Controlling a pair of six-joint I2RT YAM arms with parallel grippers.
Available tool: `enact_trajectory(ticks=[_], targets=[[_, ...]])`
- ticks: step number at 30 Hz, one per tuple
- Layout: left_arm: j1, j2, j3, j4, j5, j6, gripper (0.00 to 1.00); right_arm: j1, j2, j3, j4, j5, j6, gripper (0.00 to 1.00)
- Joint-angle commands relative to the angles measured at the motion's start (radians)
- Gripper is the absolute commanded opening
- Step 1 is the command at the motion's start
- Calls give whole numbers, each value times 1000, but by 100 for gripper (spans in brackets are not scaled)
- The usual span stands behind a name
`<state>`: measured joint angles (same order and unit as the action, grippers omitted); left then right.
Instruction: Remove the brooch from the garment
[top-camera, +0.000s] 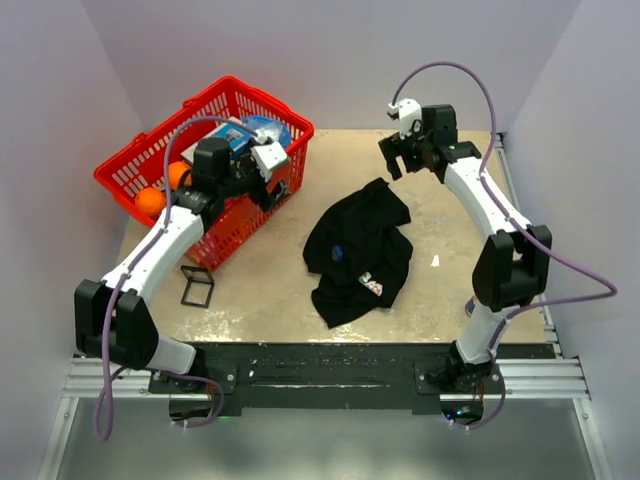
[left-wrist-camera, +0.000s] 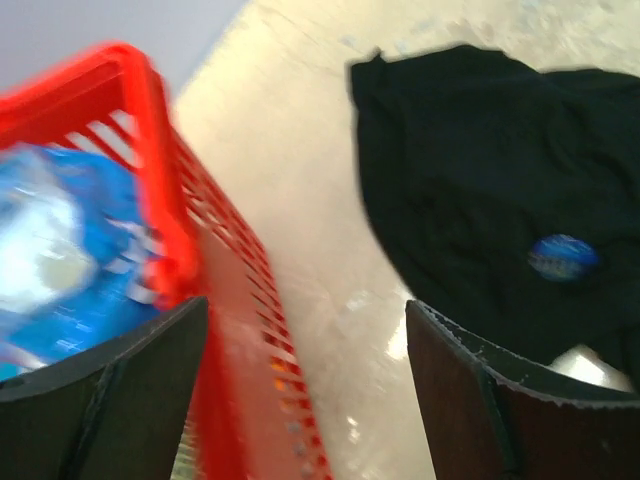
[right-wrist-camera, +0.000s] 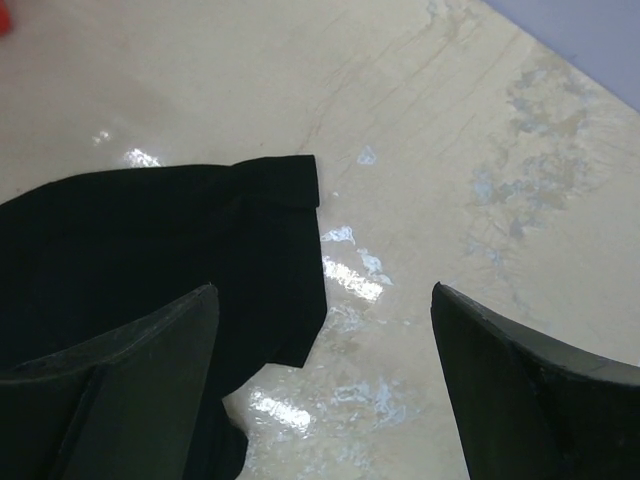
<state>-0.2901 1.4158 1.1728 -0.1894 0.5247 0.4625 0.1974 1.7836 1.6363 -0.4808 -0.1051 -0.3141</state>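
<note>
Where the garment (top-camera: 358, 228) lies crumpled, the brooch (left-wrist-camera: 563, 257) sits on it

At the far-left corner of the table (top-camera: 260, 300), a red basket (top-camera: 238, 228) holds two oranges (top-camera: 150, 201) and a blue-and-white container (top-camera: 265, 130).

We hold our left gripper (top-camera: 273, 186) raised at far left, jaws spread wide, empty; our right gripper (top-camera: 397, 158) hangs far right, equally parted, gripping nothing.

No legible txt; print on blue container (left-wrist-camera: 80, 300) in basket (left-wrist-camera: 160, 200) too blurry to read.
</note>
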Motion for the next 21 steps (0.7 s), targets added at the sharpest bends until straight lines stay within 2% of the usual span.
enact_trajectory(ticks=[1,4,7,11,16,18,19,21], targets=[[126,129,114,100,-161,-39,84,2,111,68,-4,-15,-26,88],[155,176,159,126,-160,-59,83,2,161,100,2,-18,-28,88],[134,176,150,114,-79,-74,84,4,238,143,-1,-28,-26,88],[7,118,84,41,-31,-27,85,2,353,189,-28,-35,-23,88],[-99,3,-65,149,-149,-51,85,2,395,174,-5,-44,-31,85],[-129,-52,-123,263,-233,-62,85,5,416,174,-4,-45,-33,84],[-133,-66,-133,304,-245,-68,86,7,425,174,1,-41,-33,83],[-135,-68,-105,277,-191,-61,86,7,451,175,2,-38,-28,81]])
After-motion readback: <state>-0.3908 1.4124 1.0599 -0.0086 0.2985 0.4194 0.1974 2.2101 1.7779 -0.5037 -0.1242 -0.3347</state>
